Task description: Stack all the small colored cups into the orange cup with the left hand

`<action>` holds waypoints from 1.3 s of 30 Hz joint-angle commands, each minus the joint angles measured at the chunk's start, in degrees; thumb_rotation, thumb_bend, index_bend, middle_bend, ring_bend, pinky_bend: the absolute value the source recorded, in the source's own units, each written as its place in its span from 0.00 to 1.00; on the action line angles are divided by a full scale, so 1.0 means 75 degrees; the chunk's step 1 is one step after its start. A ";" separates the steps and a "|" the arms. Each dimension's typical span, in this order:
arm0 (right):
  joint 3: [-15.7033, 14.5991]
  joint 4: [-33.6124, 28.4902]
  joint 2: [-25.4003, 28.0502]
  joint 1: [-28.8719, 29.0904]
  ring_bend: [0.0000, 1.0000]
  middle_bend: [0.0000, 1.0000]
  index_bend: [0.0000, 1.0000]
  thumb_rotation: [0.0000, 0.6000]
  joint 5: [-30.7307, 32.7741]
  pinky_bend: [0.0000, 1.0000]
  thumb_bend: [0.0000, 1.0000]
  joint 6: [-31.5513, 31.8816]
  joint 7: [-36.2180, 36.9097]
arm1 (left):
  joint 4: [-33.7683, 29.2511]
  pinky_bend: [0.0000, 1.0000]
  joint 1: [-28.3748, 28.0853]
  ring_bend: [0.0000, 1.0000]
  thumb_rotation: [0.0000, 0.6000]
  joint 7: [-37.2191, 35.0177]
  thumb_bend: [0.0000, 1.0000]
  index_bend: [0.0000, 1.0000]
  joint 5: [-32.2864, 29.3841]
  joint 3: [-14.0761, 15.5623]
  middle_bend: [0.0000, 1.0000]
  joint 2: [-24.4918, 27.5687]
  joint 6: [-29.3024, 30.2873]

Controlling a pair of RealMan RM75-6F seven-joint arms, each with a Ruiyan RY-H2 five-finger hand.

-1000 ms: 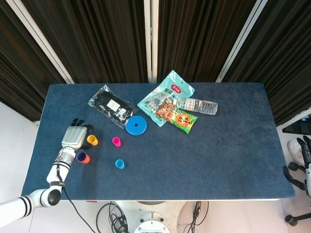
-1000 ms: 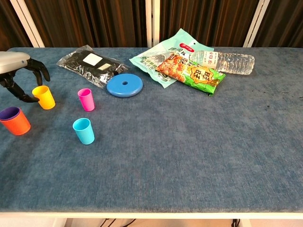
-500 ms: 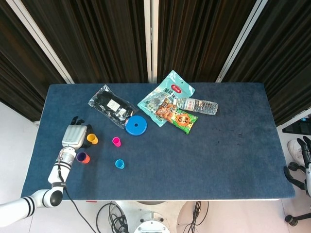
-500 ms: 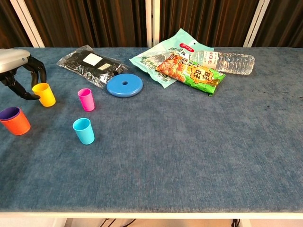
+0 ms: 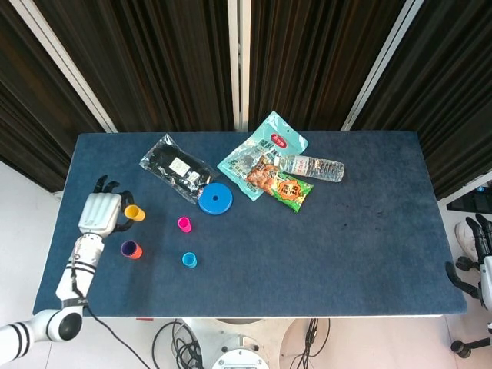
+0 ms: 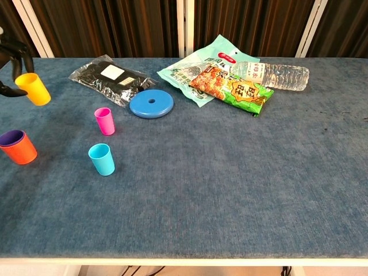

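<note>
My left hand [image 5: 101, 213] holds a yellow cup [image 5: 134, 213] lifted off the table, tilted; in the chest view the yellow cup [image 6: 34, 88] shows at the far left with only the fingers [image 6: 10, 50] at the frame edge. The orange cup [image 5: 131, 249] with a purple cup nested inside stands below it on the blue table [image 5: 346, 231]; the same orange cup [image 6: 17, 147] is at the left in the chest view. A pink cup [image 5: 184, 224] [image 6: 104, 121] and a light-blue cup [image 5: 189, 260] [image 6: 102, 159] stand upright to its right. My right hand [image 5: 478, 246] hangs beyond the table's right edge.
A blue disc [image 5: 215, 198] lies behind the pink cup. A black packet [image 5: 177, 164], a teal bag [image 5: 261, 154], a snack packet [image 5: 280, 184] and a water bottle [image 5: 311, 167] lie across the back of the table.
My left hand closed on the yellow cup and raised it off the table, moving up and to the left. The other cups have not moved.
</note>
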 commanded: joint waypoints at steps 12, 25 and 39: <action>-0.0083 -0.0238 0.0014 0.0072 0.00 0.00 0.00 1.00 -0.0247 0.00 0.28 -0.0003 -0.0349 | -0.1608 0.00 0.0942 0.17 1.00 0.0496 0.25 0.53 0.0584 0.0828 0.56 0.0993 0.0819; -0.0087 -0.0377 -0.0021 0.0165 0.00 0.00 0.00 1.00 -0.0189 0.00 0.28 -0.0156 -0.0541 | -0.1422 0.00 0.1013 0.17 1.00 0.0676 0.25 0.52 0.0340 0.0933 0.56 0.0819 0.0607; -0.0116 -0.0405 -0.0016 0.0159 0.00 0.00 0.00 1.00 -0.0102 0.00 0.28 -0.0192 -0.0635 | -0.1283 0.00 0.0978 0.16 1.00 0.0439 0.25 0.41 0.0302 0.0893 0.46 0.0546 0.0367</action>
